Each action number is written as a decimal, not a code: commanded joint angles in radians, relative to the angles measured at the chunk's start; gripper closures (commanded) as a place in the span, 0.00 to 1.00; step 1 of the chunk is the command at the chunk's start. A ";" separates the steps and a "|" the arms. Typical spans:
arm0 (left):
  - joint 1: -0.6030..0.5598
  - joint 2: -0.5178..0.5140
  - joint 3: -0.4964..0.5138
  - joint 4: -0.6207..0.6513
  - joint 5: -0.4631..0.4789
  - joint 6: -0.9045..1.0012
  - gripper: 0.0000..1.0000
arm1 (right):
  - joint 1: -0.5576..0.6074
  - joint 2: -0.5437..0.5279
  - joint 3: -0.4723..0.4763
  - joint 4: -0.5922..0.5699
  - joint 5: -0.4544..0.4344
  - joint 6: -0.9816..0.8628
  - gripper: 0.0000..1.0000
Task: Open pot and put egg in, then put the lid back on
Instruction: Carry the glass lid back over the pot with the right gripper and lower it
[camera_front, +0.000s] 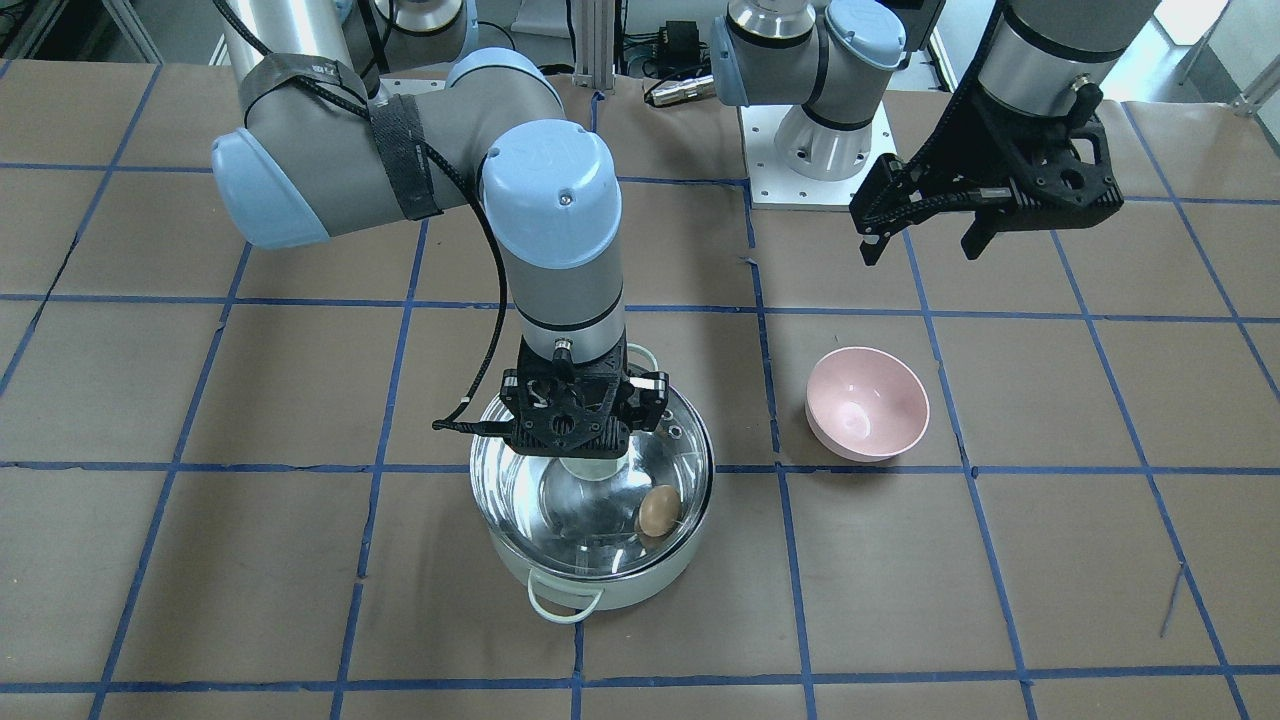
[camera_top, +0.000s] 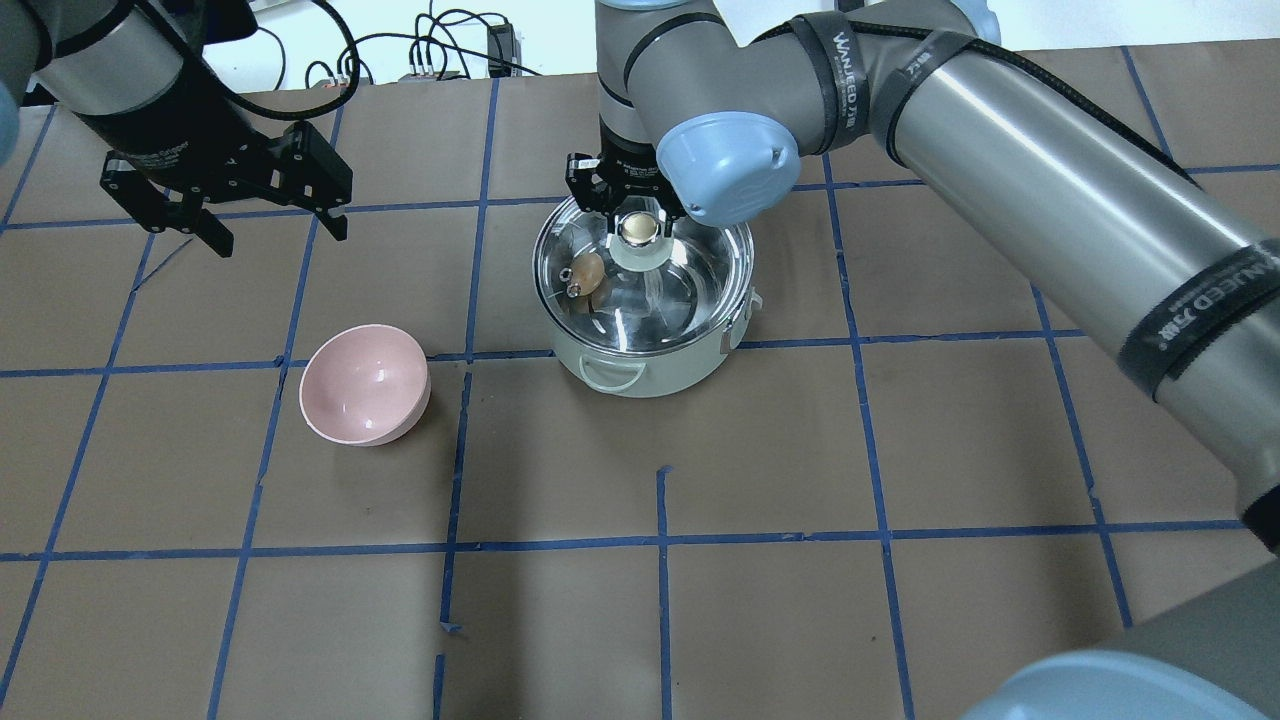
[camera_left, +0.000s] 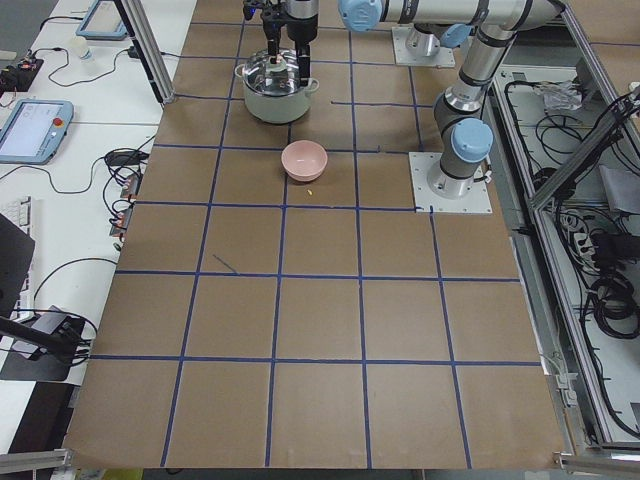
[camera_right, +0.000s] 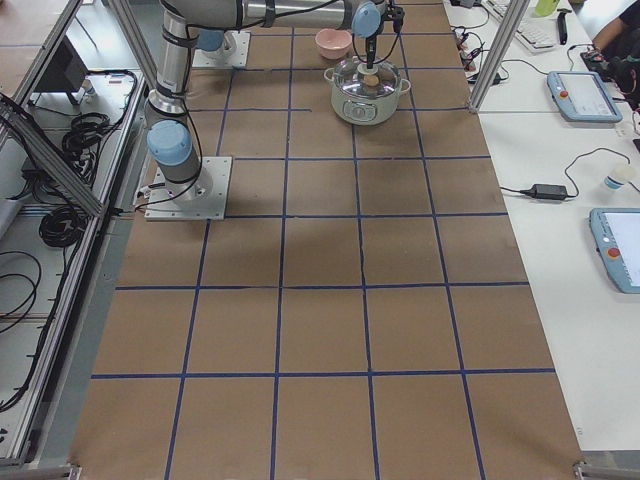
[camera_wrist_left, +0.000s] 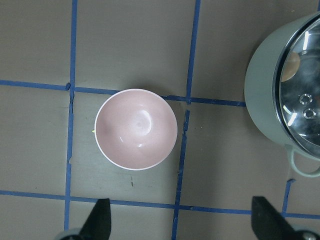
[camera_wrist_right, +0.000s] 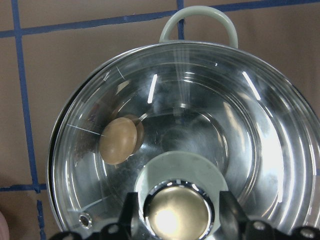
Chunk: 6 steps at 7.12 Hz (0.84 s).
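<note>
The pot (camera_front: 600, 590) stands mid-table; it also shows from overhead (camera_top: 650, 365). The egg (camera_front: 657, 510) lies inside it against the wall, seen through the glass (camera_top: 588, 268) (camera_wrist_right: 118, 141). The lid (camera_top: 680, 290) rests on the pot's rim. My right gripper (camera_top: 640, 228) comes straight down over it, fingers on either side of the lid's knob (camera_wrist_right: 177, 215), letting go of it. My left gripper (camera_front: 925, 240) is open and empty, held high above the pink bowl (camera_wrist_left: 136, 129).
The pink bowl (camera_top: 365, 385) stands upright and empty, about one grid square to the pot's side, toward my left arm. The table is brown paper with blue tape lines. My right arm's base plate (camera_left: 452, 185) is bolted at the table's edge.
</note>
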 joint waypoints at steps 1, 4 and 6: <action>0.000 0.000 0.000 0.001 0.000 -0.001 0.01 | -0.002 -0.001 0.014 -0.011 -0.009 -0.003 0.22; 0.002 0.000 0.000 0.001 0.000 -0.001 0.01 | -0.018 -0.028 0.002 -0.072 -0.052 -0.021 0.00; 0.000 0.000 0.000 0.001 0.000 -0.001 0.01 | -0.052 -0.100 0.002 -0.055 -0.056 -0.049 0.00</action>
